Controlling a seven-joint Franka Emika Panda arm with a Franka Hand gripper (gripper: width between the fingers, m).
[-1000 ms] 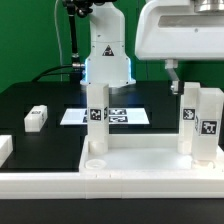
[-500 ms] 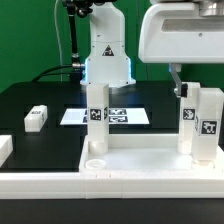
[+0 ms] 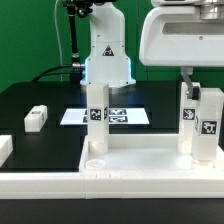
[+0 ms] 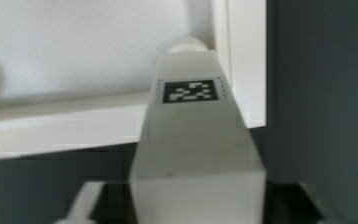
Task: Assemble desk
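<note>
The white desk top [image 3: 140,165] lies rim-up at the front. A tagged leg [image 3: 97,125] stands upright on its left corner. Two more legs [image 3: 188,120] [image 3: 208,130] stand close together at the exterior view's right. My gripper [image 3: 196,80] hangs over that pair, with one finger [image 3: 186,74] down at their tops. In the wrist view a tagged leg [image 4: 194,130] runs up between the fingers of my gripper [image 4: 194,205], which is closing on it, beside the desk top's rim [image 4: 229,60]. Which of the pair it is I cannot tell.
A loose white leg [image 3: 36,118] lies on the black table at the exterior view's left, and another white piece [image 3: 5,150] sits at the left edge. The marker board [image 3: 125,117] lies behind the desk top, in front of the arm's base [image 3: 105,55].
The visible finger has moved toward the exterior view's right, closing in on the right-hand legs. The jaws have narrowed from wide open toward the leg.
</note>
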